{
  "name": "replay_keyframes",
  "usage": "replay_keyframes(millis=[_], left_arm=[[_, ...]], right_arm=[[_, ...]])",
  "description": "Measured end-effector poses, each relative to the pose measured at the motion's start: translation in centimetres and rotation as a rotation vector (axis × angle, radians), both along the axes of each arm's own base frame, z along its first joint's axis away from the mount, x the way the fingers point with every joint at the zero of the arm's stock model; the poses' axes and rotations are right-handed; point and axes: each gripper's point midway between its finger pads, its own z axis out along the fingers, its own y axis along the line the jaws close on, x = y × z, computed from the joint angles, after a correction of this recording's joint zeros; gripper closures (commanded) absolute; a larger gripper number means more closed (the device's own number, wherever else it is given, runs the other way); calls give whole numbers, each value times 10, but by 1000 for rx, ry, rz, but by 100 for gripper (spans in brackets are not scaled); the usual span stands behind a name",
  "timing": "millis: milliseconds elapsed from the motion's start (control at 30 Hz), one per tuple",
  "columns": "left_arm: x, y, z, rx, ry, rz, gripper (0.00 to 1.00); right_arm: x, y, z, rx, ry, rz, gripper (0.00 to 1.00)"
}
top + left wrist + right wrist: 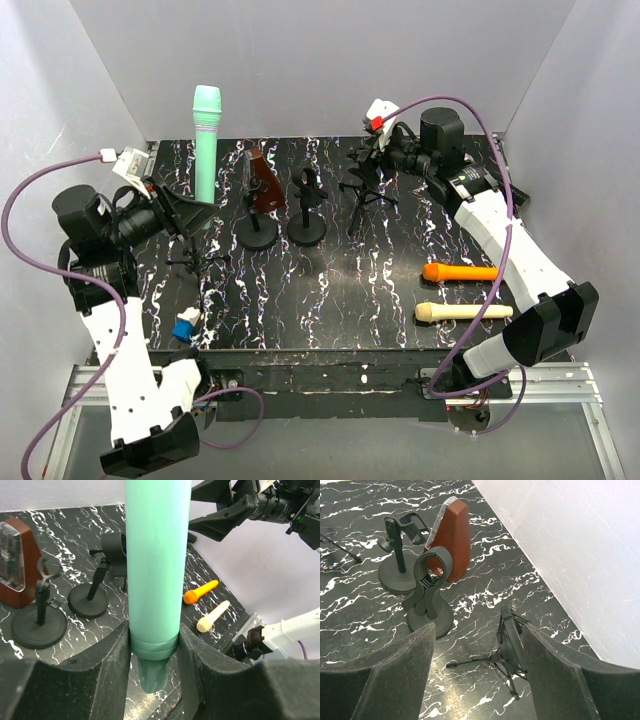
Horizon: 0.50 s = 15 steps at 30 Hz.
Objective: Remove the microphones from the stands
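A teal microphone (206, 150) stands upright in my left gripper (197, 213), which is shut on its lower body. In the left wrist view the microphone (155, 580) sits between both fingers, gripper (155, 640), and its tapered tail hangs free above the table with no clip around it. A small black tripod stand (195, 262) stands just below and in front of that gripper. My right gripper (370, 158) is open and empty at the back right, above another black tripod stand (510, 650), gripper (477, 650).
Two round-base stands (257, 232) (307, 215) and a brown metronome (263, 180) stand mid-back. An orange microphone (460, 272) and a cream microphone (463, 312) lie at the right front. A small blue-and-white piece (186, 325) lies at the left front edge.
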Motion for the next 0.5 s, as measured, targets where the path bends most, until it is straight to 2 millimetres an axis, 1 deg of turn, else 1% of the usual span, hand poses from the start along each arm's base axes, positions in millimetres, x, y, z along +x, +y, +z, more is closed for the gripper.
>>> replay_keyframes(millis=[133,300,400,500], left_arm=[[11,-2,-2,-4,13,-26,100],[32,10,-12,17,37,34,100],[35,14,-13,34,29,62,100],[36,16,-6,50,3,77,100]], right_arm=[[0,0,0,0,0,0,24],[0,0,0,5,7,-2,24],[-1,1,-1,5,8,-2,24],[-1,1,-5,2,15,-1,23]])
